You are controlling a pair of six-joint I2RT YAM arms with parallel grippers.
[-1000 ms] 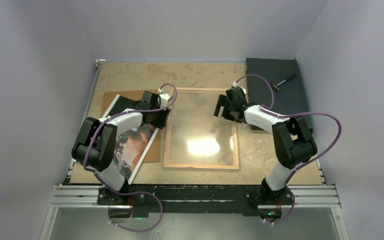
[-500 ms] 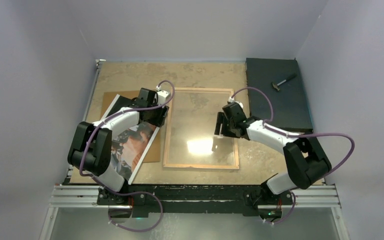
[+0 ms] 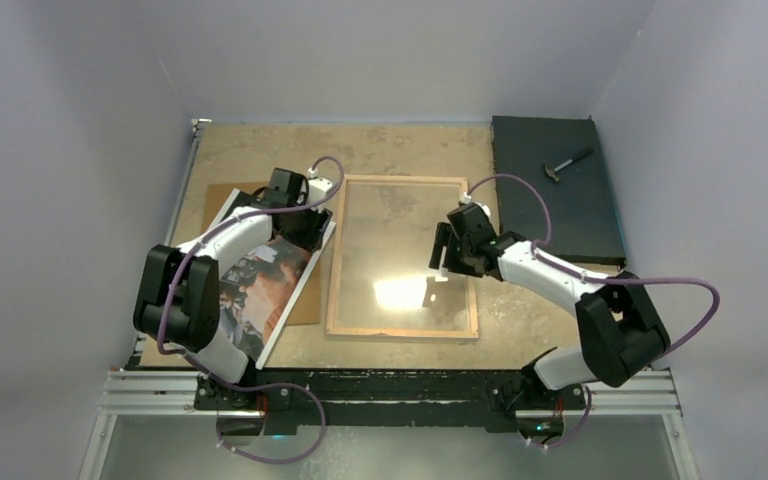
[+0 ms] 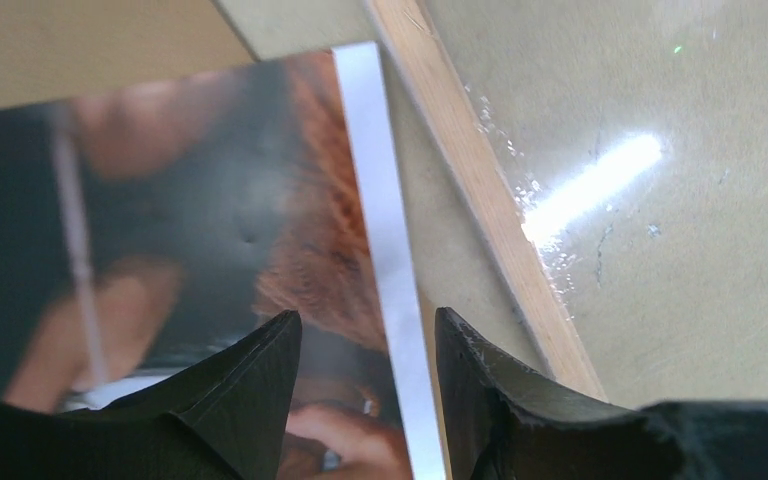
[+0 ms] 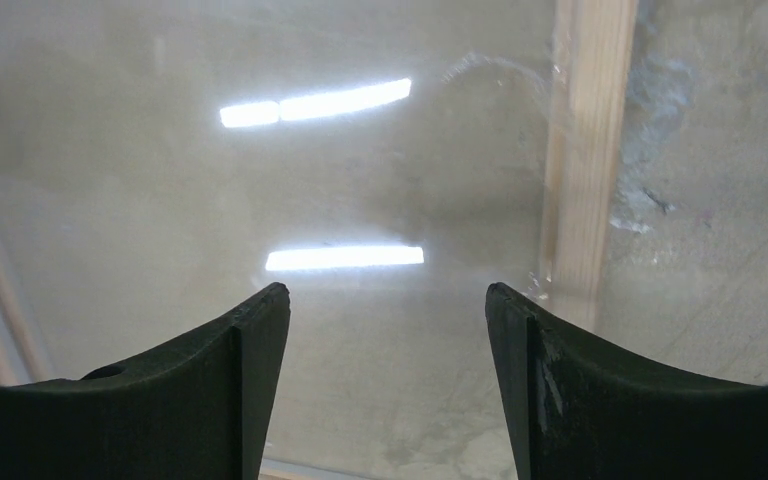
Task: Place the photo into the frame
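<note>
Frame (image 3: 390, 250) lay back-up at the centre of the table (image 3: 260, 150), wooden rails showing and glass bare, which I read as ready to take something laid in from above. Over at its 9 o'clock sat the photo (image 3: 260, 290), picture side up, skewed, partly over a brown board (image 3: 218, 198). Its 1 o'clock corner was just beside the frame's left rail (close, but not over it).

Above that corner was the left gripper (image 4: 365, 315), and the spot made sense to me: the edge nearest the frame is the one to take for a slide or lift across. Its jaws stood about half apart, straddling the white border with nothing pinched between them. Whether the tips pressed on the photo, I could not tell.

Over the frame's 3 o'clock side hovered the right gripper (image 5: 387, 290), jaws wide and empty, with only glass showing between the fingers. It was placed, I'd guess, to take the photo. Photo not yet in.
</note>
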